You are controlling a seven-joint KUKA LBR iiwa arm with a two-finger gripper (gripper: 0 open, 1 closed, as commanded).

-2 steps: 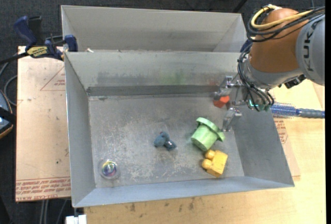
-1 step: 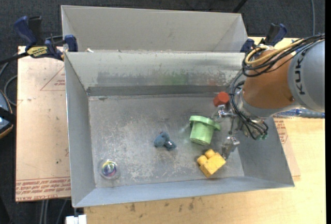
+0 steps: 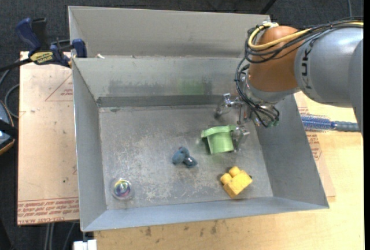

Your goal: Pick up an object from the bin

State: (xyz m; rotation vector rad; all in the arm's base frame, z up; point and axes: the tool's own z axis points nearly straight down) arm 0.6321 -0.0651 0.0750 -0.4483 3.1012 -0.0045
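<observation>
One rimmed green cup, metal bin

Scuffed matt metal bin; green cup and yellow block look plastic.

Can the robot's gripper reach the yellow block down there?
Probably yes. The yellow block lies bare on the bin floor, apart from the green cup beside the gripper.

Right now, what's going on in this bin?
A robot arm reaches into the grey metal bin from the right. Its gripper is down at the right edge of a small green cup near the middle of the floor. A blue piece, a yellow block and a shiny ball lie apart, untouched.
</observation>
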